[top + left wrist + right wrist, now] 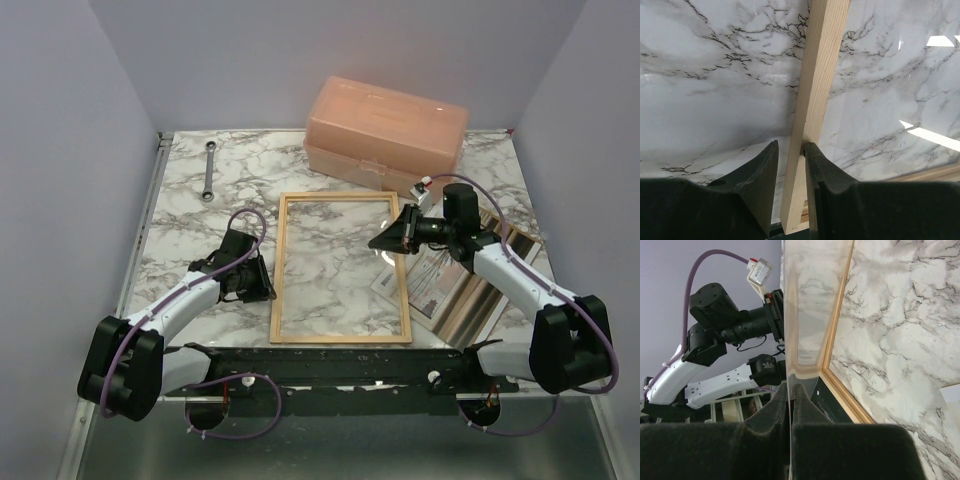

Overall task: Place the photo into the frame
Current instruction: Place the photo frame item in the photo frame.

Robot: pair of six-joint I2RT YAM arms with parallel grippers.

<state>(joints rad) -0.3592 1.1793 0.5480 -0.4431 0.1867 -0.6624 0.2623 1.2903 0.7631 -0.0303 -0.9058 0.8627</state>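
Your frame (340, 197) lies flat at the middle of the marble tabletop (190, 220), its long sides running from the near edge toward the far edge. The left gripper (262, 280) sits low at the frame's left rail, toward its near end. In your left wrist view its 2 fingers (762, 170) stand apart and straddle that wooden rail (820, 65): the inner finger touches the wood, while a sliver of marble shows between the outer finger and the rail, so nothing is clamped there. The right gripper (375, 243) reaches in over the frame's right rail, about halfway along it. In your right wrist view its fingers (805, 410) are pressed together on the thin edge of a clear pane (810, 315), glossy and reflecting, which is held up over the frame. The photo (432, 280) is outside the frame, just beside its right rail and toward the tabletop's right edge. It lies picture side up, askew, on a brown backing panel (485, 295) and is partly hidden under the right arm. Neither gripper touches it. A peach plastic box (385, 128) stands at the far edge, just beyond the frame's far right corner. A wrench (209, 170) lies near the far left corner, well apart from the frame.
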